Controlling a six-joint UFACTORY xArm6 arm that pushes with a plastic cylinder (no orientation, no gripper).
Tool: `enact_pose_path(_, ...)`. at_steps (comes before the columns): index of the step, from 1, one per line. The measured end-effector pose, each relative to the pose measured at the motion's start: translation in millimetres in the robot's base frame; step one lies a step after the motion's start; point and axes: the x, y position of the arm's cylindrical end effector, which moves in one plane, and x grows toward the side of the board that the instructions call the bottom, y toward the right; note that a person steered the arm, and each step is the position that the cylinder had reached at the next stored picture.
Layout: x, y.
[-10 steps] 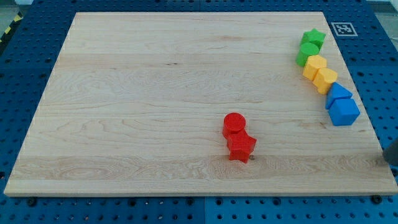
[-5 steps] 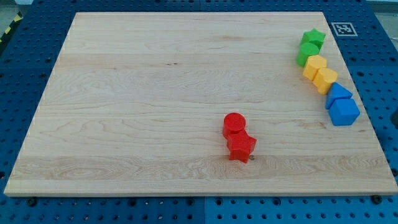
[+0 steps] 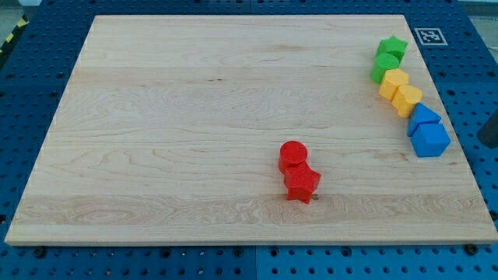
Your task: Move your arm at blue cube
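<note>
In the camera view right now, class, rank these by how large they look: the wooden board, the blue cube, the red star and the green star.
1. Wooden board, by far the largest.
2. Blue cube and red star: they look about alike, so I won't rank them.
3. Green star, smallest, though it lies nearer the view's top, perhaps farther from the camera.

- A dark rod (image 3: pixel 490 131) is seen at the view's right edge, off the wooden surface (image 3: pixel 194 117); its tip is not clearly shown.
- The blue cube (image 3: pixel 430 140) is placed near the right rim, touching a blue triangular block (image 3: pixel 422 117) above it.
- Yellow blocks (image 3: pixel 401 92) and green blocks (image 3: pixel 387 58) are lined up above.
- A red cylinder (image 3: pixel 293 154) is touched by a red star (image 3: pixel 302 184).
</note>
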Motion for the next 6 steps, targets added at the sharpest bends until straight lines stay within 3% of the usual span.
enact_pose_path(1, 7.7, -26.4)
enact_pose_path(6, -3.4, -44.1)
